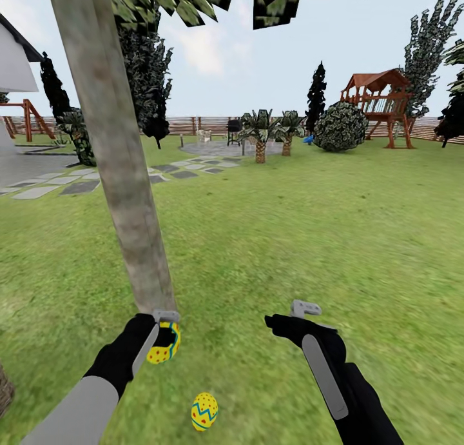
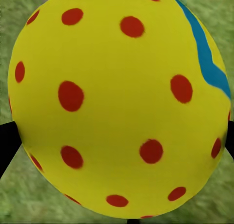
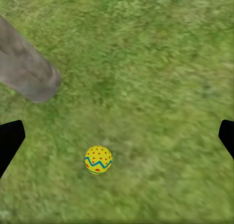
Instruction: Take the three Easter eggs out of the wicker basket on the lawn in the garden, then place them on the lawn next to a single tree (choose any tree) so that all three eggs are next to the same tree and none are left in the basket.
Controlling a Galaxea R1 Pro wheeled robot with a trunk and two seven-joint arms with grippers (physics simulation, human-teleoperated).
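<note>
Head view: left gripper pinches one Easter egg at the foot of the tree; right gripper hangs spread and empty.
Second egg lies on the lawn clearly apart from the trunk base, also seen from the right wrist. Held egg sits between dark fingertips across its middle. Likely light, rigid, smooth, round: prone to slipping or rolling, so grip at the widest girth and release low. Basket and third egg not seen.
</note>
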